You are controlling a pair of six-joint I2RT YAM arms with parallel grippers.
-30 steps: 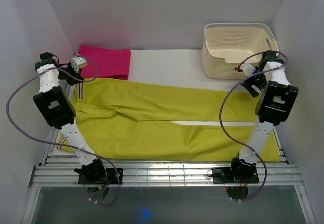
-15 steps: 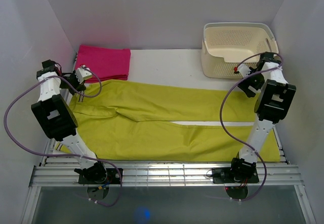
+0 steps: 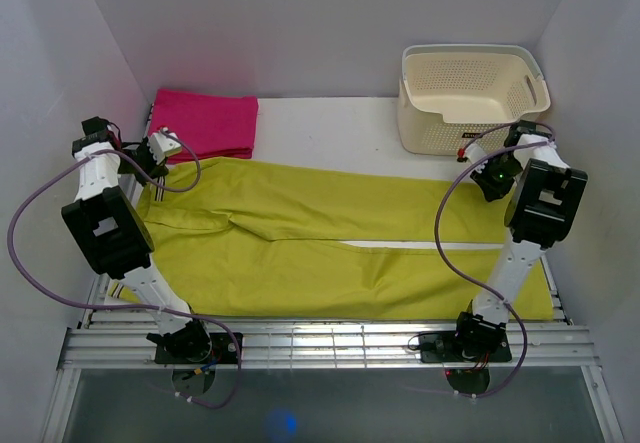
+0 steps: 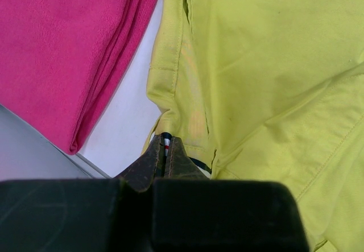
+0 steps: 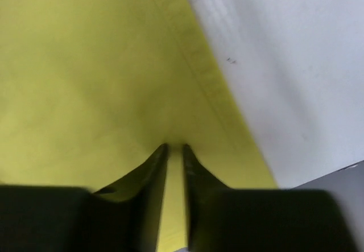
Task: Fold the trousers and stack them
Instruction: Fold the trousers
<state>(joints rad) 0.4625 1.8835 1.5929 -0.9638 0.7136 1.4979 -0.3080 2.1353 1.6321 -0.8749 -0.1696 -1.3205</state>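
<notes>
Trousers [image 4: 256, 64] corner inside left pincer [image 4: 165, 148]

Trousers [image 3: 330, 233]: yellow-green woven cloth, matt, smooth with soft creases and stitched seams. Pink cloth [image 3: 205, 121]: matt, fine ribbed weave. Basket [image 3: 440, 128]: cream plastic, perforated walls, slight sheen. Surface [image 3: 330, 128]: white, matt, smooth. Rails [image 3: 320, 343] at near edge: bare metal, shiny.

We note long yellow-green fabric trousers [image 3: 330, 228] spread flat across the white table [image 3: 320, 128]. The waistband is at the left end and both legs run to the right. The far leg lies straight, the near leg beside it. A thin strip of table shows between their right halves. Creases fan from the crotch.
</notes>
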